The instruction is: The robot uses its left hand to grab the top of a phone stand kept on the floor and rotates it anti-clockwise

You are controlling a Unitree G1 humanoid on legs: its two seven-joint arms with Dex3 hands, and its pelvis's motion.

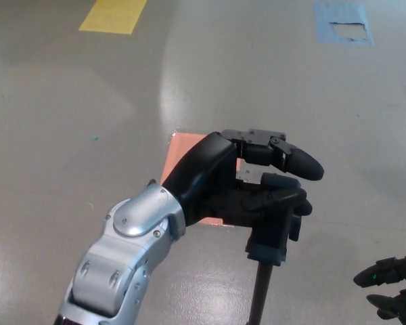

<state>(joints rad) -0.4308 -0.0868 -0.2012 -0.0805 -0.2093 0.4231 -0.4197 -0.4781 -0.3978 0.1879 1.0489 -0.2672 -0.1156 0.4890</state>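
The phone stand (273, 233) is black, with its clamp head on a thin pole (260, 298) that runs down out of the picture's lower edge. My left hand (257, 189) comes in from the lower left and is shut on the stand's top. Its lower fingers (279, 201) wrap over the head, while one finger (294, 161) sticks out above it. My right hand (392, 290) shows only partly at the lower right corner, well away from the stand, its fingers apart and holding nothing.
An orange square patch (184, 157) lies on the grey floor behind my left hand, partly hidden by it. A yellow floor marking (114, 15) is at the far left and a blue taped patch (344, 23) at the far right.
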